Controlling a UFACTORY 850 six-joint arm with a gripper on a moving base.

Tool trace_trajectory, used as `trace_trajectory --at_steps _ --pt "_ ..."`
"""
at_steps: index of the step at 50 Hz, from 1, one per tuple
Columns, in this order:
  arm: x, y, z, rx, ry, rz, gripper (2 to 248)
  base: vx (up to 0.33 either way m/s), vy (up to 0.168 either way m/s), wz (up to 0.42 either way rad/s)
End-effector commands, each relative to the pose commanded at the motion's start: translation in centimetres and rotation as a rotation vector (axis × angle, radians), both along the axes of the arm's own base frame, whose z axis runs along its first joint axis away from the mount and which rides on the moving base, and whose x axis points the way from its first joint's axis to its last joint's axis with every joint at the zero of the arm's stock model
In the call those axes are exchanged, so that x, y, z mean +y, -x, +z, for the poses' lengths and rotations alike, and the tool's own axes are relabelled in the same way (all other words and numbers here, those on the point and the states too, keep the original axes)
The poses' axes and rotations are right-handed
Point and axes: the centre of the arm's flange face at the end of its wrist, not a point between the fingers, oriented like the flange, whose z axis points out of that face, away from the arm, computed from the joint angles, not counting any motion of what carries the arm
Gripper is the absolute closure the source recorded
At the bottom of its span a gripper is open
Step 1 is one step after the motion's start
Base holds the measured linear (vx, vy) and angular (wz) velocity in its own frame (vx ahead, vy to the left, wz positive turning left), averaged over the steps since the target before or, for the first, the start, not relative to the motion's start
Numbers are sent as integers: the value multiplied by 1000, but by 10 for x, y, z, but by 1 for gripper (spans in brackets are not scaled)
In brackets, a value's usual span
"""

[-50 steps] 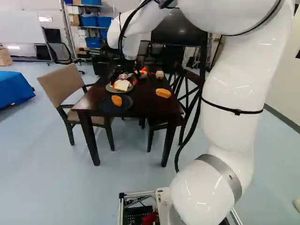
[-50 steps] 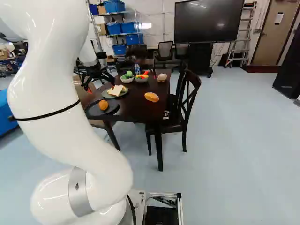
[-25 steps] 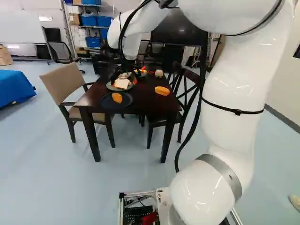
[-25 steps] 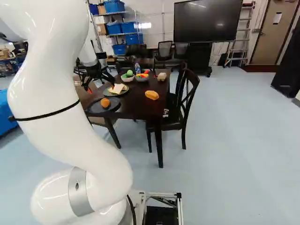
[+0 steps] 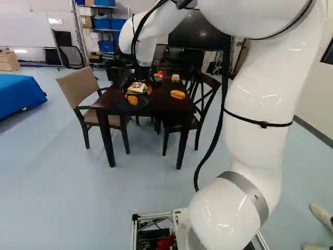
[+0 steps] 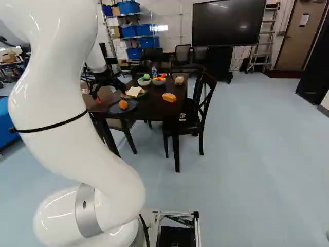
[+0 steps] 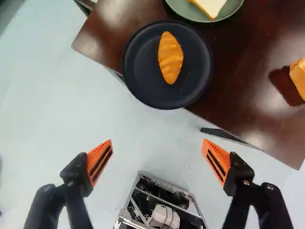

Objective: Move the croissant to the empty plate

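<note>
"Left base view: arm (image 5: 257, 109) first. Risk?"

"Table (image 7: 248, 81) strike, if the reach runs low; wrist view puts its edge between gripper (image 7: 157, 155) and food."

"Dark plate (image 7: 136, 71)?"

"Rim seems to jut past the table edge. A push could tip it."

"Gripper state?"

"Fingers wide apart, nothing between them, floor beneath."

"Croissant (image 7: 170, 57)?"

"Lying on the dark plate, off the fingers' centreline. Closing unaligned could pinch one end and twist it out; squeezing hard could crush it. Destination's another risk: can't find an empty plate, so wrong drop likely."

"Now hidden stuff, big first."

"Arm blocks part of the room in both base views. Armchair (image 5: 80, 94) is partly covered in the right base view. Green plate (image 7: 182, 12) is cut off in the wrist view, bread slice (image 7: 209, 5) too. Orange bread (image 7: 298, 78) also cropped; type unclear, could get mistaken for the croissant."
</note>
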Motion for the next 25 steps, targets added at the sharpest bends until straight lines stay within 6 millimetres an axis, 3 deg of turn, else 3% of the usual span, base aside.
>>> trace_trajectory --at_steps 14,25 --pt "0 0 0 0 0 0 3 -198 1 20" --pt "0 0 0 0 0 0 3 -36 1 6"
